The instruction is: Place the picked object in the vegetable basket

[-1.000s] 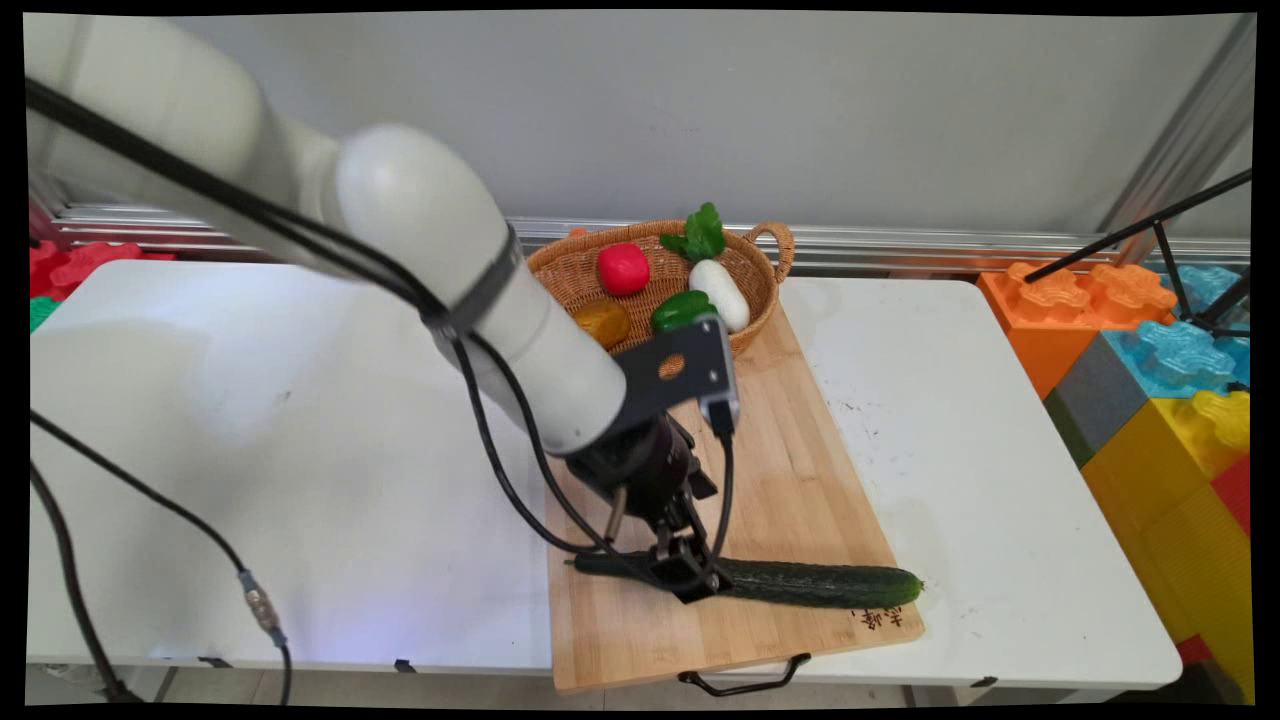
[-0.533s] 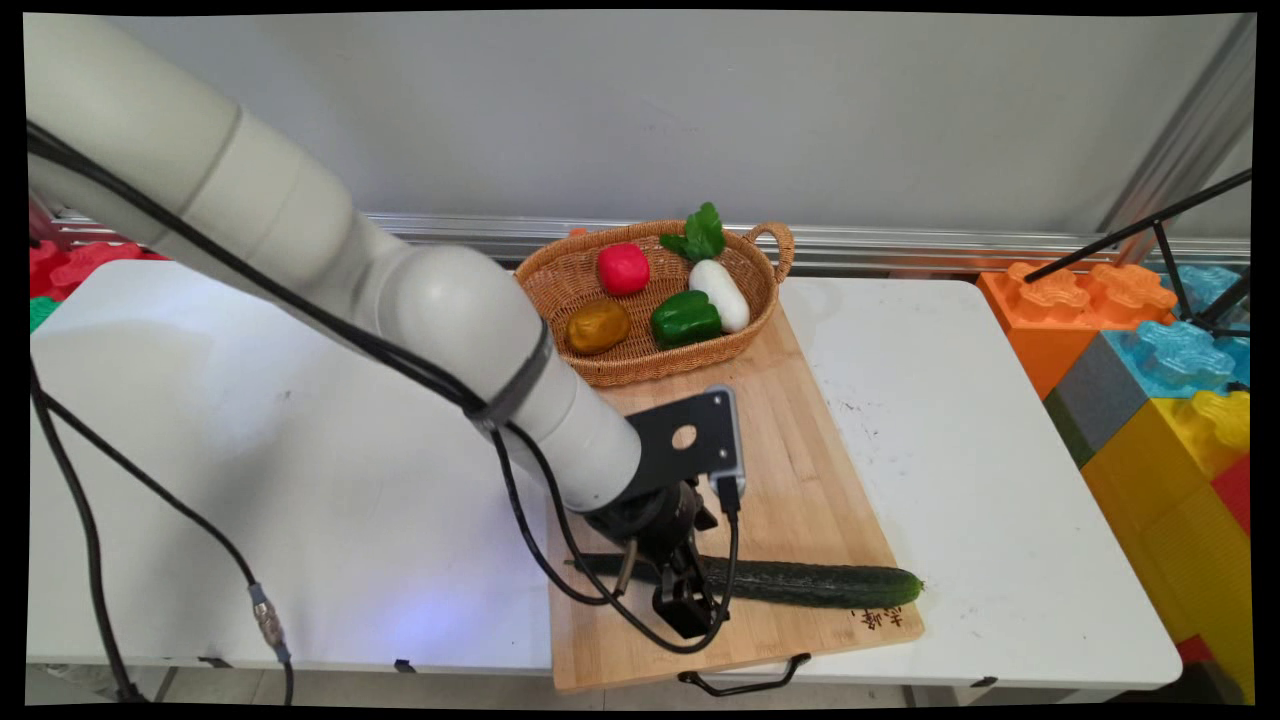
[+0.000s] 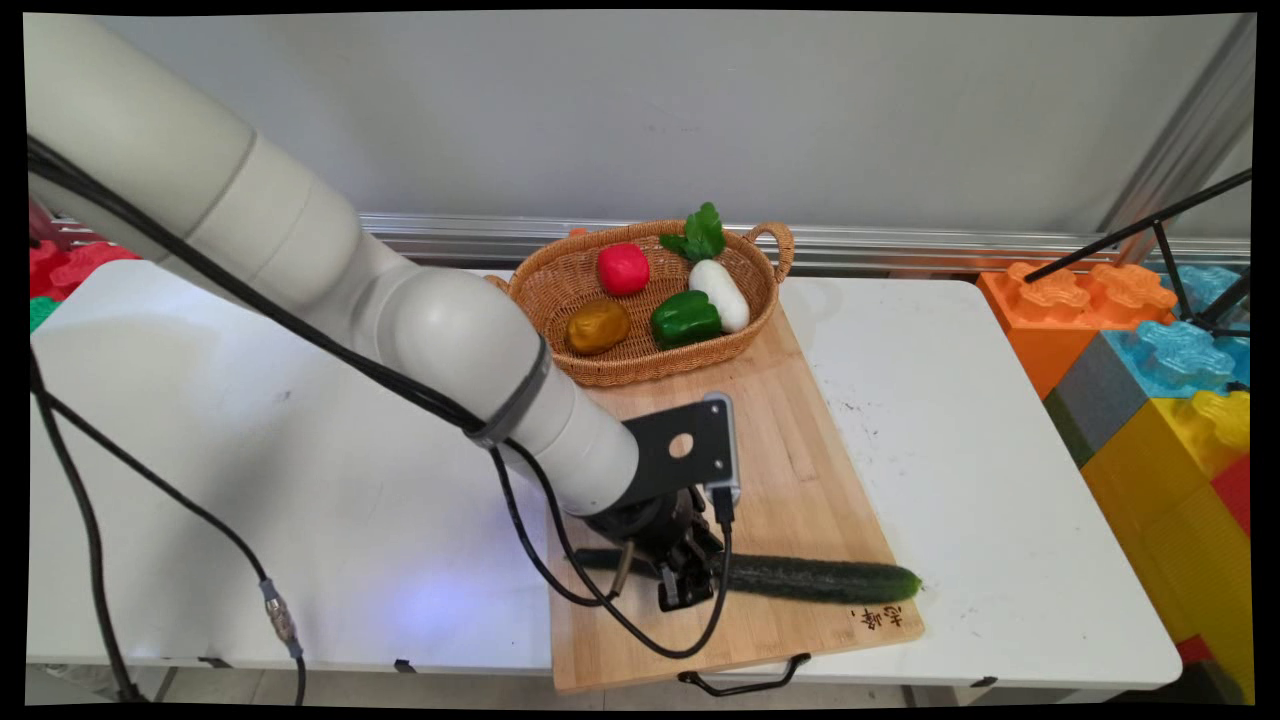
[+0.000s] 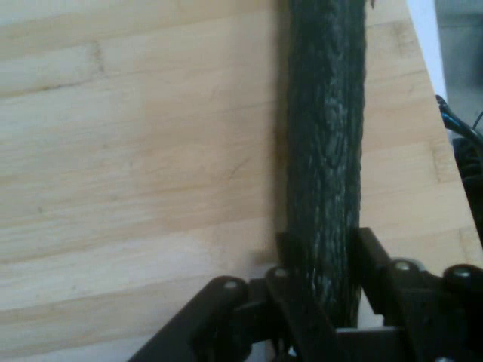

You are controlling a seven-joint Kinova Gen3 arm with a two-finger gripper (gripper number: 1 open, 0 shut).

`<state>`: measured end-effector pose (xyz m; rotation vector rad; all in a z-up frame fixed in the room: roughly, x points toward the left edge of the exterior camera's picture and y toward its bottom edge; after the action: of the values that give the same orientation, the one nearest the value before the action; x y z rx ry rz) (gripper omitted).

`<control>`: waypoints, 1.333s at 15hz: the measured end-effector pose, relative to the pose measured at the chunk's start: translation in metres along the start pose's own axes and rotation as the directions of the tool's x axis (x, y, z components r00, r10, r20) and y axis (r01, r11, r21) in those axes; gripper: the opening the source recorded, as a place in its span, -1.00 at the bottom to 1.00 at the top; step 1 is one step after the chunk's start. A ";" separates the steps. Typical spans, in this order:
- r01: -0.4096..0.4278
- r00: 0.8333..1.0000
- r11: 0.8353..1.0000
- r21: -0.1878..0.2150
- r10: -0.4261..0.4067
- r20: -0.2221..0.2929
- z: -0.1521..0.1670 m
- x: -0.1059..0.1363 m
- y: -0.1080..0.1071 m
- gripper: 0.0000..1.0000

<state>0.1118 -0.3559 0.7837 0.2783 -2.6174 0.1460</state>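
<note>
A long dark green cucumber (image 3: 820, 580) lies across the near end of a wooden cutting board (image 3: 790, 450). My gripper (image 3: 685, 592) points down on its left part and is shut on it. In the hand view the cucumber (image 4: 324, 113) runs up the picture between the two black fingers (image 4: 371, 256), which press its sides where my gripper (image 4: 326, 249) holds it. Pale board (image 4: 151, 151) shows to its left. The cucumber's stem end sticks out left of the hand, partly behind cables.
A wicker basket (image 3: 762, 300) at the board's far end holds a red tomato (image 3: 623, 268), a brown potato (image 3: 598, 326), a green pepper (image 3: 685, 318) and a white radish (image 3: 722, 293). Coloured foam blocks (image 3: 1150, 370) and a black tripod (image 3: 1150, 230) stand at right. Black cables (image 3: 90, 520) hang at left.
The arm dropped lower over the board, uncovering the basket. The hand then moved down towards the cucumber and its fingers now sit tight on it.
</note>
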 end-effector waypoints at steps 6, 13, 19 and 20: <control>-0.016 1.000 1.000 -0.002 0.016 -0.011 -0.039 0.000 -0.004 -1.00; -0.026 0.999 0.999 -0.021 0.026 -0.029 -0.075 -0.004 -0.009 -1.00; -0.015 0.999 1.000 -0.011 0.015 -0.046 -0.089 0.000 -0.024 -1.00; -0.008 0.999 1.000 -0.002 0.008 -0.049 -0.092 0.001 -0.030 -1.00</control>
<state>0.1607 -0.3713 0.8659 0.2602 -2.5703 0.1503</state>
